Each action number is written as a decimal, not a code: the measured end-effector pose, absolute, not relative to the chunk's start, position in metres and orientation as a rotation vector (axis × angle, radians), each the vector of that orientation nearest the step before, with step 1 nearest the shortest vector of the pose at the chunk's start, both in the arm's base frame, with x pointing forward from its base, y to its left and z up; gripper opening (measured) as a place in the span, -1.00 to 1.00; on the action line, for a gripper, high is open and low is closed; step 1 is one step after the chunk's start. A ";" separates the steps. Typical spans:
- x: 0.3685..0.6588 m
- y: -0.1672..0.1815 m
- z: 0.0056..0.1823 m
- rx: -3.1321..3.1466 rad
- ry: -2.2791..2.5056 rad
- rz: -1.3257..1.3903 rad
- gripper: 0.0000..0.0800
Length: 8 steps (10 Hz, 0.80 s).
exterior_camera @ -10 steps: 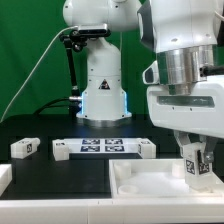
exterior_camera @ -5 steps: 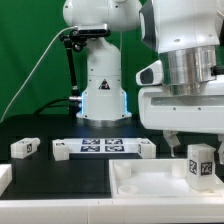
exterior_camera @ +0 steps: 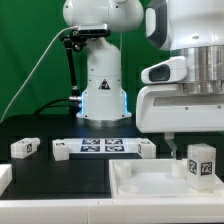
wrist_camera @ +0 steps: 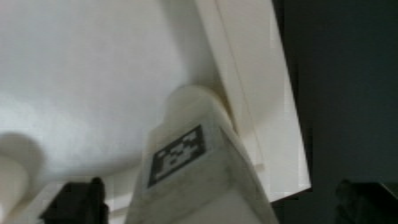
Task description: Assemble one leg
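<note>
The leg (exterior_camera: 201, 160) stands upright on the white tray (exterior_camera: 140, 182), toward the exterior view's right, its tag facing the camera. My jaws are spread wide to either side of it, gripping nothing. The marker board (exterior_camera: 100, 147) lies on the black table (exterior_camera: 60, 175) beyond

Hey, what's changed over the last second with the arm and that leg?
The gripper let go of the leg and turned; its jaws now stand open around it. The leg stayed upright in the tray. The other leg and the marker board did not move.
</note>
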State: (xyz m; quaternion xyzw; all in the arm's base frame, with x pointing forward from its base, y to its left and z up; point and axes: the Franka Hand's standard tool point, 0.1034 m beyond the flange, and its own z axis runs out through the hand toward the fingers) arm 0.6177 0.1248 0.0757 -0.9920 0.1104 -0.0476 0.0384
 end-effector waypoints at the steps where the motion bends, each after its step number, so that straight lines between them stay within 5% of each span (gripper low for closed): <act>1: 0.618 0.124 0.075 -3.059 0.200 -0.163 0.62; 2: 0.616 0.121 0.073 -3.070 0.047 -0.171 0.62; 4: 0.616 0.116 0.072 -3.073 -0.043 -0.170 0.01; 5: 0.616 0.117 0.072 -3.073 -0.044 -0.170 0.01; 6: 0.616 0.117 0.072 -3.073 -0.044 -0.170 -0.27; 8: 0.616 0.117 0.072 -3.070 -0.006 -0.168 -0.27</act>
